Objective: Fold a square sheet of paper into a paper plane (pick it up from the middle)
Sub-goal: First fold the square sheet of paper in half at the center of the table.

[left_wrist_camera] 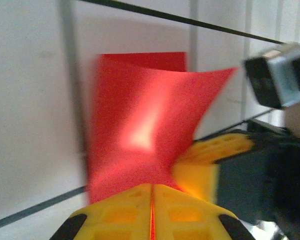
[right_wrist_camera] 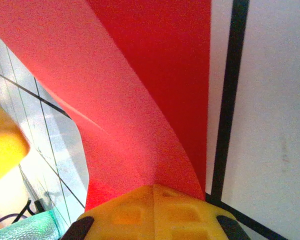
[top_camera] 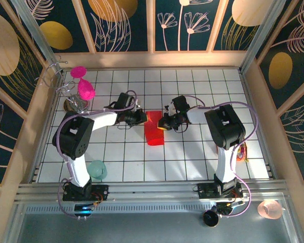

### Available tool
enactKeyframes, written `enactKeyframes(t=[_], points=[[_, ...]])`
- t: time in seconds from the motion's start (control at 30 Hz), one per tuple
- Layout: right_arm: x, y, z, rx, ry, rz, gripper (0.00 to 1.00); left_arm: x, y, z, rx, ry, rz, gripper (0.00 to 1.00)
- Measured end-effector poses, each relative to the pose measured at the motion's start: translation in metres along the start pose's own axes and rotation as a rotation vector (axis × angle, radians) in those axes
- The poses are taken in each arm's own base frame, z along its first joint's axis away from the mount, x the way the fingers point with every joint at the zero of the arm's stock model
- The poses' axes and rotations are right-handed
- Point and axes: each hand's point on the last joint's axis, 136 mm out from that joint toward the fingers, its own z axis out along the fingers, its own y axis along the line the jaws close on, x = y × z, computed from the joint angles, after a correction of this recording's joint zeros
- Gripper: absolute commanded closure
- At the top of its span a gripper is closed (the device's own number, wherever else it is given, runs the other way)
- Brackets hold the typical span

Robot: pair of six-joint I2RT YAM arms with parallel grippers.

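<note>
**Right gripper closed on red sheet at table centre**

Location of work piece: the square sheet of paper (top_camera: pixel 154 132) sits at the middle of the tiled table (top_camera: pixel 192 162), between the two arms. From overhead it reads as a narrow red strip, long axis running 12 to 6 o'clock. Its 6 o'clock end lies on the tiles; the upper part is lifted and curved.

Left gripper (top_camera: pixel 143 119): positioned at the sheet's 9 o'clock edge. In the left wrist view the yellow fingers meet with only a thin red line between them. The jaws are shut but not holding the paper, which rises beyond them in a bowed, twisted surface. A flat red layer lies on the tiles behind that surface.

Right gripper (top_camera: pixel 163 124): positioned at the sheet's 3 o'clock edge, just beside the left one. In the right wrist view the yellow fingers are pressed together and the paper fans out directly from between them, one layer curling over another. The jaws are pinched on the sheet.

Surroundings: one magenta goblet sits toward 10 o'clock of the table, well apart from the sheet. A teal cup (top_camera: pixel 97 169) sits at 7 o'clock, touching or just beside the left arm. A peach cup (top_camera: pixel 269 208) rests at 5 o'clock on the metal ledge off the tiles.
</note>
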Motion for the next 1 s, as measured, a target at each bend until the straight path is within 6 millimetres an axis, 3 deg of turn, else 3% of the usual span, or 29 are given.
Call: enactKeyframes(t=[0.07, 0.13, 0.37, 0.57, 0.83, 0.93, 1.0], points=[[0.000, 0.000, 0.000, 0.000, 0.000, 0.000, 1.00, 0.002, -0.016, 0.012, 0.033, 0.020, 0.025, 0.91], [0.000, 0.000, 0.000, 0.000, 0.000, 0.000, 1.00, 0.001, -0.018, 0.023, 0.038, 0.033, 0.029, 0.91], [0.000, 0.000, 0.000, 0.002, -0.001, 0.000, 1.00, 0.005, 0.015, 0.041, -0.024, 0.077, -0.025, 0.91], [0.000, -0.001, 0.000, 0.004, -0.002, 0.000, 1.00, -0.002, 0.029, 0.032, -0.015, 0.070, -0.053, 0.91], [0.000, -0.001, 0.000, 0.005, -0.002, -0.006, 1.00, -0.029, 0.060, 0.006, -0.096, -0.003, -0.087, 0.92], [0.000, -0.001, 0.000, 0.005, -0.002, -0.006, 1.00, -0.033, 0.061, -0.001, -0.122, -0.030, -0.088, 0.92], [0.000, -0.001, 0.000, 0.005, -0.002, -0.006, 1.00, -0.032, 0.051, -0.002, -0.122, -0.037, -0.076, 0.92]])
